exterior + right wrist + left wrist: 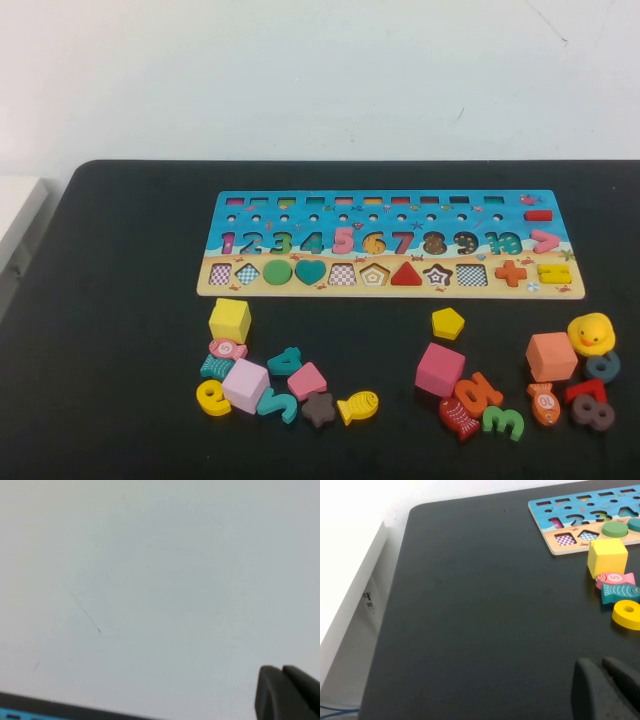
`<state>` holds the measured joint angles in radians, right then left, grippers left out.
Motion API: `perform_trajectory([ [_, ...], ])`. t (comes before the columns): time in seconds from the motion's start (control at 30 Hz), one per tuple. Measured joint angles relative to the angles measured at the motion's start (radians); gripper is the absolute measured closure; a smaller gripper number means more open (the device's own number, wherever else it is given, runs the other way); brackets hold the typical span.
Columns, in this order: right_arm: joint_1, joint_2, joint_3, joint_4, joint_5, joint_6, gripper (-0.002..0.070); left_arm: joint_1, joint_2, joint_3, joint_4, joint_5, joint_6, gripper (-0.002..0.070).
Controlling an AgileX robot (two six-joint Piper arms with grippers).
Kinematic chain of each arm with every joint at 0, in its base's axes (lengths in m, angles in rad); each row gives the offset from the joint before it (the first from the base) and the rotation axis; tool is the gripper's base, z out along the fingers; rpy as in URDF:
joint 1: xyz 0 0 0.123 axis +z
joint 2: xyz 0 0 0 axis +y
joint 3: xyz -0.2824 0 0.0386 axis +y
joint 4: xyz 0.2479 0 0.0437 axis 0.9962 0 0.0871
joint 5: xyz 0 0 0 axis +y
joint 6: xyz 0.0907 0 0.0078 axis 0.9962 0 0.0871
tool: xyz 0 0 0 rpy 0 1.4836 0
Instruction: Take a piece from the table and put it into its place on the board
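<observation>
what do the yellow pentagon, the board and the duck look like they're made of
Yellow pentagon: probably painted wood; flat, thick, crisp-edged, with a matte even colour.
Board: seemingly wood with a printed sea picture; pale bare edges and cut-out hollows.
Duck: likely soft plastic or rubber; rounded, smooth, slightly glossy.
Left claw and right claw show only at their wrist views' edge, away from the pieces.

Both claws: matte black, rounded fingertips (592,685).

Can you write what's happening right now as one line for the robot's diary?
yellow pentagon: on table, untouched | pentagon hollow: empty | left pincer: well above table, shut | right pincer: raised, shut
</observation>
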<state>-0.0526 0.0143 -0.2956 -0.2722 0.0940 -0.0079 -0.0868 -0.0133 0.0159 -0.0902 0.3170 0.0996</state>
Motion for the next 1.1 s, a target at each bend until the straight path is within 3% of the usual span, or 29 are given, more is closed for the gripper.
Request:
perform_trajectory([
  [0.2,0.0,0.218,-0.309,0.071,0.356,-0.037,0.0657,0.0,0.0,0.0,0.0,0.0,0.0,0.0677],
  [0.33,0.0,0.457,-0.495,0.251,0.586,-0.197,0.0657,0.0,0.0,0.0,0.0,0.0,0.0,0.0677],
  [0.87,0.0,1.043,-0.542,0.582,0.507,-0.319,0.0656,0.0,0.0,0.0,0.0,0.0,0.0,0.0677],
  [1.0,0.031,1.193,-0.585,0.665,0.557,-0.393,0.058,0.0,0.0,0.0,0.0,0.0,0.0,0.0677],
  [1.1,0.098,1.288,-0.63,0.68,0.569,-0.418,0.047,0.0,0.0,0.0,0.0,0.0,0.0,0.0677],
])
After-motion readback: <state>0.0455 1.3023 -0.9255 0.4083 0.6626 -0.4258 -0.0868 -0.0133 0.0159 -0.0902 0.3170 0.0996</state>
